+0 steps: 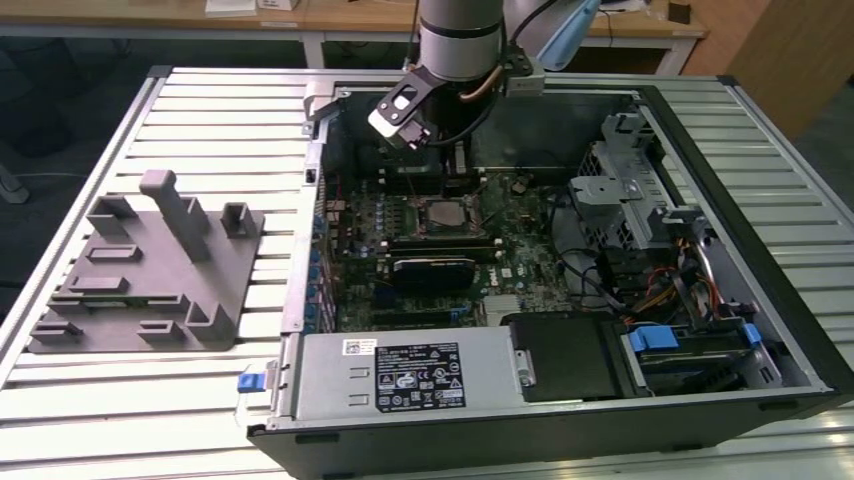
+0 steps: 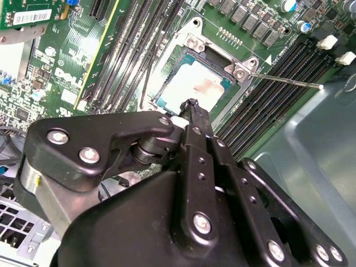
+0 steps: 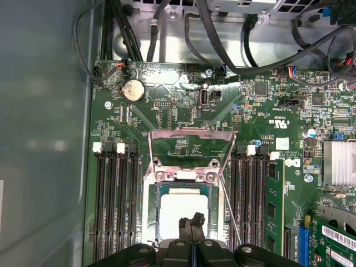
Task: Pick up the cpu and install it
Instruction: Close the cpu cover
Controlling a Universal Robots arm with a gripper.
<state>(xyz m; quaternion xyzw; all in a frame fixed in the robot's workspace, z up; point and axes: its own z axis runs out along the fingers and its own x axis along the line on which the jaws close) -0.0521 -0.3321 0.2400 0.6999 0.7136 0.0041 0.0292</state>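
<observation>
The cpu point(image 3: 181, 210) lies flat in the socket point(image 3: 149, 214), with the load plate point(image 3: 192, 146) standing open beyond it. I cannot tell whether the chip is fully seated. The gripper point(image 3: 192, 222) hovers just above it, its fingers pressed together with nothing between them. In the second wrist view the gripper's tip is over the chip's edge, not its middle.

An off-centre push here could tip the cpu and bend the contacts under it, and a sideways drag could scratch the lid. The thin lever point(image 2: 283, 80) sticks out beside the socket and could snag a finger.

Memory slots point(image 3: 114, 206) flank the socket closely on both sides. In the exterior view the arm point(image 1: 461, 40) enters from 12 o'clock. The drive cage point(image 1: 627, 190) crowds 3 o'clock and the supply point(image 1: 400, 375) closes 6 o'clock. Straight up looks like the only open room.
</observation>
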